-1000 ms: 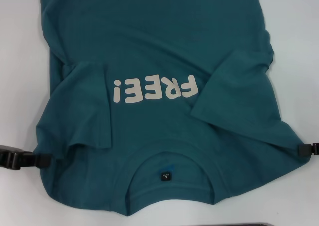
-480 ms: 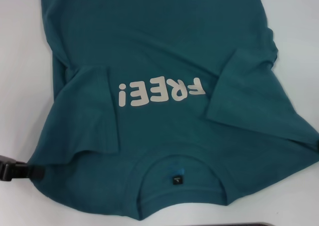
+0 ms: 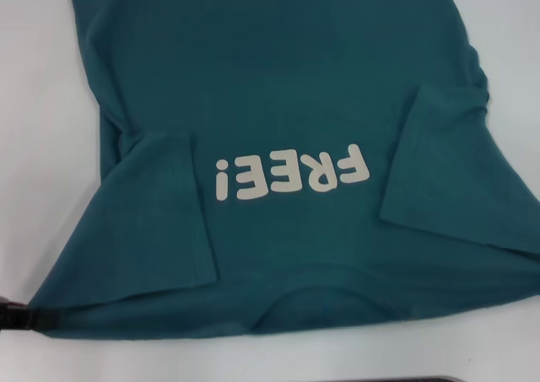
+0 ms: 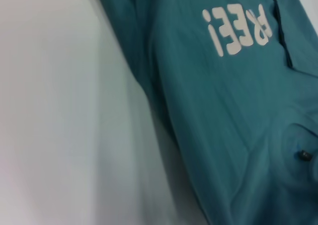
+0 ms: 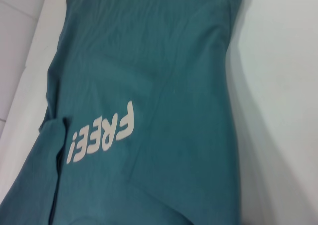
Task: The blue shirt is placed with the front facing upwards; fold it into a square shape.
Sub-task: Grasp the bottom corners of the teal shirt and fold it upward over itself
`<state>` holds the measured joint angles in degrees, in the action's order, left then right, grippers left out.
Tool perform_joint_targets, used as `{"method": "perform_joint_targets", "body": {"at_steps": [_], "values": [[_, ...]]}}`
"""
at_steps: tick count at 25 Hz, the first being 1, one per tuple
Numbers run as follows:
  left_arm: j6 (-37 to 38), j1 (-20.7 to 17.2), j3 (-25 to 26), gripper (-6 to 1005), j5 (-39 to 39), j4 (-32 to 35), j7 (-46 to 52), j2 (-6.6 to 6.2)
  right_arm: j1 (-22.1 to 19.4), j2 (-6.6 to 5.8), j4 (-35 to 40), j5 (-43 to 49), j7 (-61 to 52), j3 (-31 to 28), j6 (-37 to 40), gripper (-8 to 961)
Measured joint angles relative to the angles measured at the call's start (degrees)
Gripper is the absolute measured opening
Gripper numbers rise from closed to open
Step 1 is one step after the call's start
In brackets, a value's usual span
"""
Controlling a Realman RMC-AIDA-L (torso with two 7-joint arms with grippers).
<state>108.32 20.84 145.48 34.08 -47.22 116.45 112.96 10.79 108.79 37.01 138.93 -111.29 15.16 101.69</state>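
A large dark teal-blue cotton T-shirt [image 3: 287, 87] with white "FREE!" lettering [image 3: 291, 174] fills most of the head view, spread front-up on a white table [image 3: 34, 104], both short sleeves folded inward over the chest. At the lower left edge of the frame the black left gripper [image 3: 18, 314] sits at the shirt's shoulder corner; it is clamped on the cloth. The right gripper is out of sight past the right edge.
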Motion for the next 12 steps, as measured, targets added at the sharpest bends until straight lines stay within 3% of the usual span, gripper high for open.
{"method": "perform_joint_targets", "body": {"at_steps": [12], "values": [[0.25,-0.95,-0.16,1,-0.24,0.02,-0.49,0.49,-2.01,0.41,0.0,-0.07,2.19,-2.91,2.13,29]]}}
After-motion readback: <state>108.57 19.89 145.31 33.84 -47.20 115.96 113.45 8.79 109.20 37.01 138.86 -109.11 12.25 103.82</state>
